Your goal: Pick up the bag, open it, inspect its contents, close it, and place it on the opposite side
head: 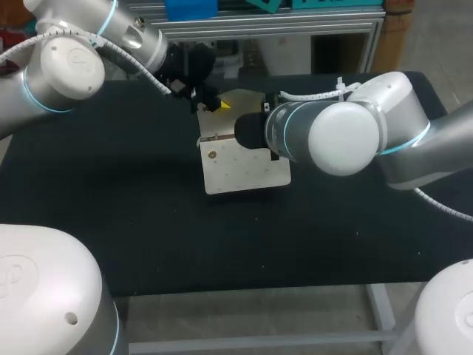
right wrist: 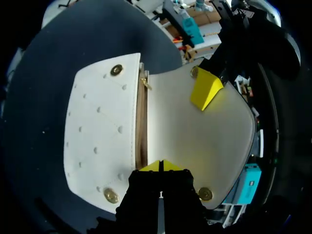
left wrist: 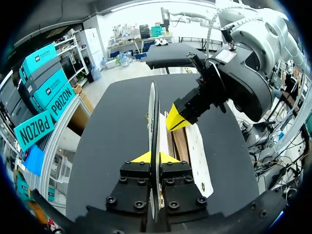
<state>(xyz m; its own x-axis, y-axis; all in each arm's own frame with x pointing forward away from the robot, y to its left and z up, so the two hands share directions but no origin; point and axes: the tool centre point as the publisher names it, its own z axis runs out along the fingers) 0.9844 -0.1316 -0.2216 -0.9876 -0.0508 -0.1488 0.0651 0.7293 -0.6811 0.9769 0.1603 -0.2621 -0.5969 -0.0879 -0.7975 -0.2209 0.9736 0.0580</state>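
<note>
A white bag [head: 244, 168] is held above the middle of the black table [head: 111, 222], its flap [head: 247, 100] lifted toward the frame's top. The left arm [head: 66, 66] enters from the upper left, with the left gripper [head: 219, 105] at the flap's left edge. The right arm [head: 340, 137] comes in from the right, its black wrist over the bag's right side.

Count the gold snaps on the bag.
4 snaps show: two on the bag's dotted panel, one far from the right tool, one beside it; two on the flap.
</note>
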